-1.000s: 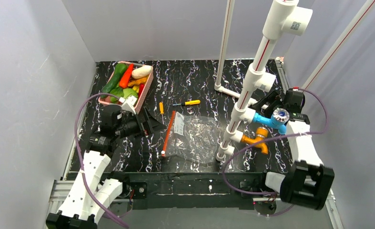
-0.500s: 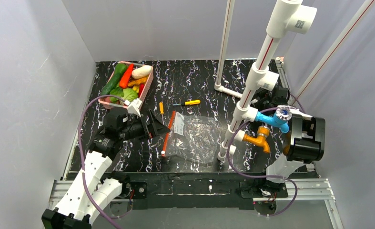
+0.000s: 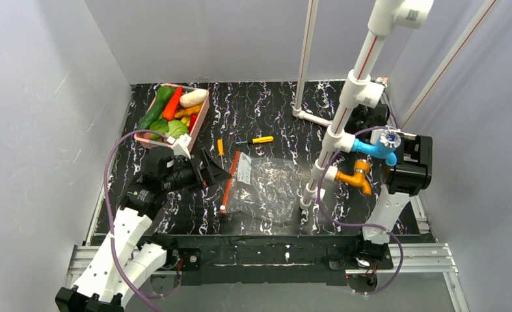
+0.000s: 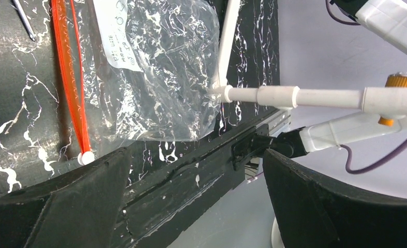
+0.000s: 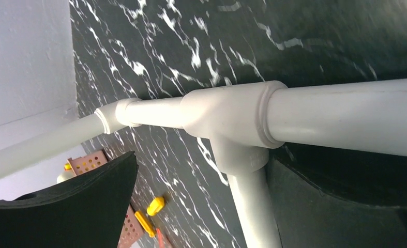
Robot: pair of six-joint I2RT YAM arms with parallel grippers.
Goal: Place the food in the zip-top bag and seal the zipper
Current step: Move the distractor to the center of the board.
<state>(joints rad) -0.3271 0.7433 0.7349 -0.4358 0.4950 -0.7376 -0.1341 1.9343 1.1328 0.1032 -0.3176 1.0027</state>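
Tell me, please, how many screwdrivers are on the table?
2. One screwdriver lies just beyond the bag's left corner; the second screwdriver lies to its right. Both fully visible.

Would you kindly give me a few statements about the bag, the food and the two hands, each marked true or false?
1. The zip-top bag lies flat on the table with no food in it. True.
2. The food sits in the pink basket. True.
3. The left hand is shut on the zipper. False: it is open and empty, next to the zipper.
4. The screwdrivers lie inside the bag. False: they lie on the table beyond it.
5. The right hand holds a cabbage. False: it is open and empty, up by the white pipe frame.
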